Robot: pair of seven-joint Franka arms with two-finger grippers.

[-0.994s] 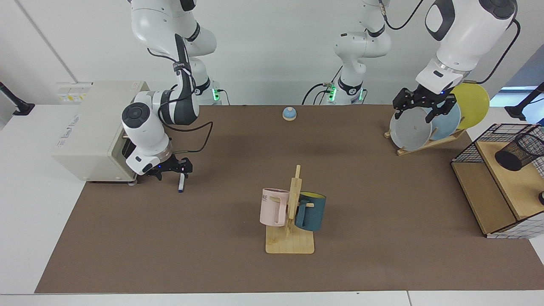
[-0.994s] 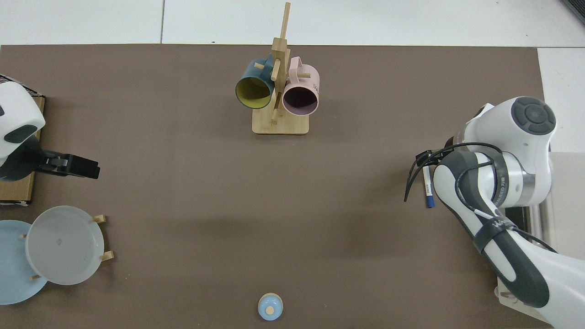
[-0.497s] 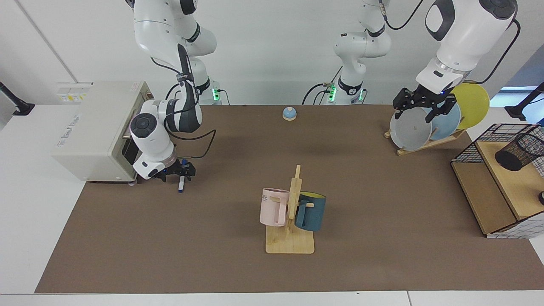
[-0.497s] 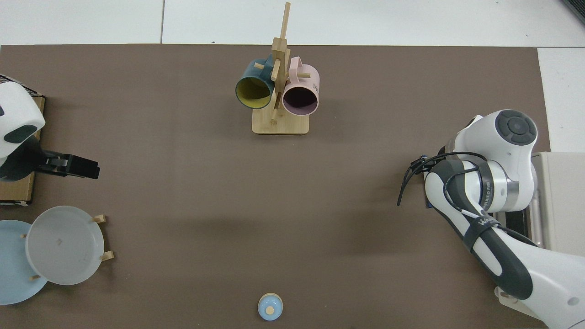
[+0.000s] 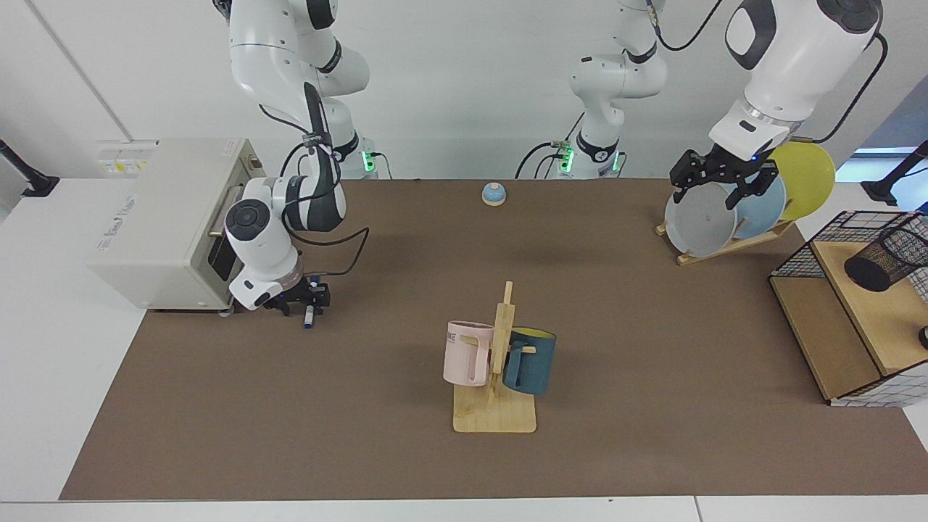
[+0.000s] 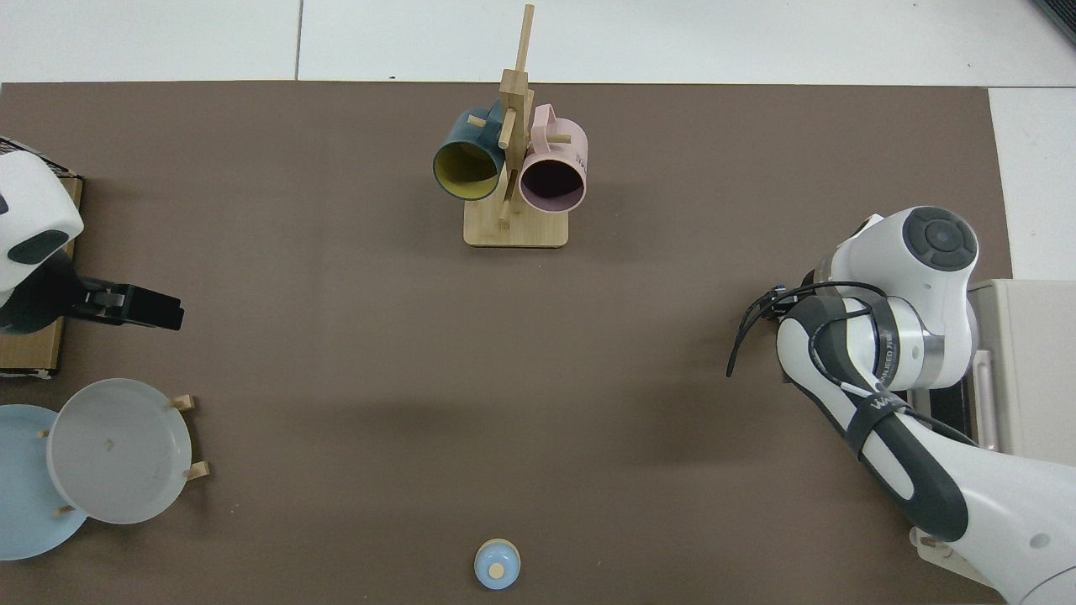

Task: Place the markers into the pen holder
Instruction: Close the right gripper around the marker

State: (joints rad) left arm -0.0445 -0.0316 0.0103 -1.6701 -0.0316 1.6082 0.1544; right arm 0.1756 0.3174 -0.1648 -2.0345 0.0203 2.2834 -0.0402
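The marker, white with a blue end, lies on the brown mat close to the beige box. My right gripper is low over it and open, with one finger on each side of the barrel. In the top view the right arm's wrist covers the marker. The pen holder, a black mesh cup, sits on the wooden shelf at the far right of the facing view. My left gripper waits open above the plates, well away from the marker, and shows as a black hand from above.
A wooden mug rack with a pink and a teal mug stands mid-table. A plate rack holds a grey plate and others. The wire basket with wooden shelves, a small blue bell and the beige box line the edges.
My right gripper has come down over the marker, and its wrist has swung to cover the marker in the top view. The left arm has not moved.
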